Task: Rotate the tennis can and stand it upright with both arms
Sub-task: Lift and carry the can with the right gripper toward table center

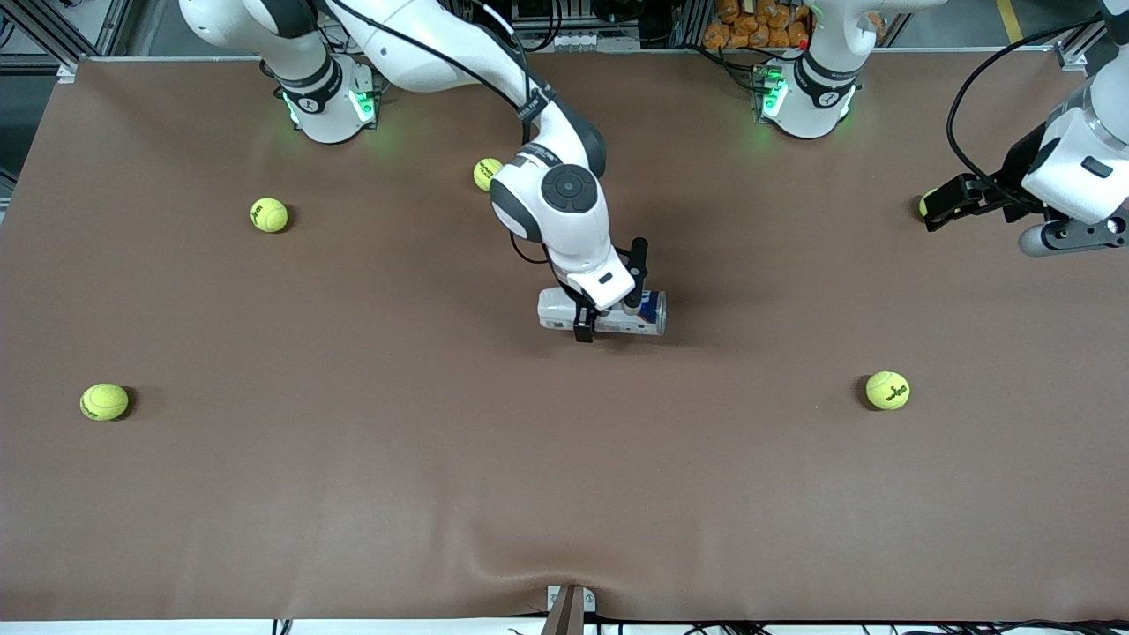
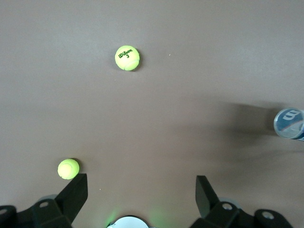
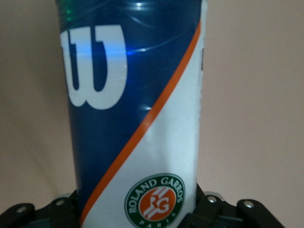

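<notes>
The tennis can [image 1: 557, 310] is held on its side above the middle of the table, its dark blue end toward the left arm's end. My right gripper [image 1: 609, 319] holds it with a finger on each side of its white part. The right wrist view shows the can [image 3: 137, 118] filling the space between the fingers, with the white W and the orange stripe. My left gripper [image 1: 939, 207] hangs open and empty over the table's left-arm end; it is open in its own view [image 2: 141, 190], where the can's blue end [image 2: 289, 124] shows at the edge.
Several yellow-green tennis balls lie about: one [image 1: 269, 214] and one [image 1: 104, 401] toward the right arm's end, one [image 1: 487, 174] beside the right arm's wrist, one [image 1: 887, 390] [image 2: 127, 58] toward the left arm's end, one [image 2: 68, 168] by the left gripper.
</notes>
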Controlling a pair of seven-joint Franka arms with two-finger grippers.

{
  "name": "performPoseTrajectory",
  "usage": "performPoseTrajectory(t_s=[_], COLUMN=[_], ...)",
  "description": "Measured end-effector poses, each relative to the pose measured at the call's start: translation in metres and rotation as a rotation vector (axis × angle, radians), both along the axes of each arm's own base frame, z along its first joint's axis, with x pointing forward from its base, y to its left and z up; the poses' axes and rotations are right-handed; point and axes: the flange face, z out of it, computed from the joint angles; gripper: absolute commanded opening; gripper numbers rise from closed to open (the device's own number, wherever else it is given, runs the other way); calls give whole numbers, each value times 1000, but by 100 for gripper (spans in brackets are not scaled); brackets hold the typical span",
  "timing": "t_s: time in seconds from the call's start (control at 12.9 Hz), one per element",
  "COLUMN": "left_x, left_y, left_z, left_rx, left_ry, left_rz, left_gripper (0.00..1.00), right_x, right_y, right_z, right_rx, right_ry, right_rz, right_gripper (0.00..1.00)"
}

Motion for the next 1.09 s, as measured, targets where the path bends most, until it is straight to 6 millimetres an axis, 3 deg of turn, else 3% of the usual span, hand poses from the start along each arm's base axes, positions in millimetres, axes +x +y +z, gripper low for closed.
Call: performPoseTrajectory(t_s=[0.23,0.93,1.01,1.09], left_x=[1,3,4,4], left_y=[0,0,0,0], left_z=[-2,-7,-7,-7], left_rx=[0,1,1,1], left_ry=[3,12,13,14], left_rz=[1,1,1,1], left_gripper=[100,100,100,100], right_x=[-4,6,6,7], right_y=[7,-2,-1,-1], right_z=[-26,-64,-66,-68], right_rx=[-41,-106,-102,-100], right_ry=[-9,-28,-33,-35], right_rz=[47,64,65,66], right_gripper=[82,86,100,100])
